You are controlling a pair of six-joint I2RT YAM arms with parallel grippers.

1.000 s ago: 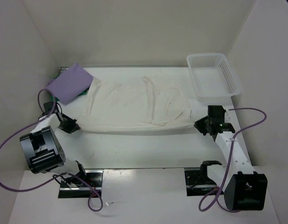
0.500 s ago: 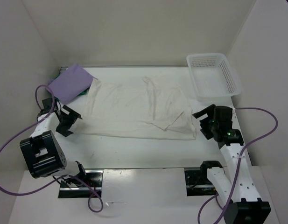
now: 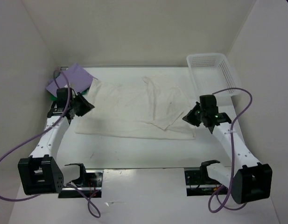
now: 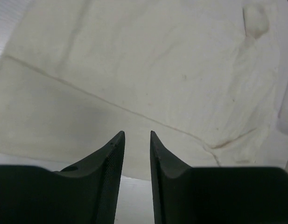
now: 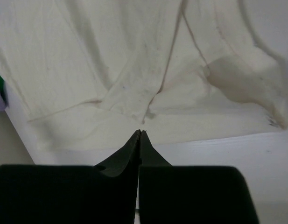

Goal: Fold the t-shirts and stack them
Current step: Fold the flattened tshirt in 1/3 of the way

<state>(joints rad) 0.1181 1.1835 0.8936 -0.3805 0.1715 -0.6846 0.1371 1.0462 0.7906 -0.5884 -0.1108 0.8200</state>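
The white t-shirt (image 3: 134, 109) lies spread flat across the middle of the table, with a fold flap at its near right. A folded light purple t-shirt (image 3: 73, 76) sits at the far left on top of a green t-shirt (image 3: 51, 97), of which only an edge shows. My left gripper (image 3: 89, 106) hovers over the white shirt's left edge. Its jaws stand a little apart with nothing between them (image 4: 136, 135). My right gripper (image 3: 186, 118) is over the shirt's right side near the flap, shut and empty (image 5: 140, 132). The white t-shirt (image 4: 134, 70) (image 5: 111, 56) fills both wrist views.
A white mesh basket (image 3: 226, 73) stands at the far right corner, just beyond the right arm. Walls enclose the table on the left, back and right. Purple cables loop off both arms near the table's side edges.
Both grippers let go of the white shirt's near corners, and the shirt settled flat. The arms then swung up over its left and right sides. The right jaws closed again and the left narrowed.
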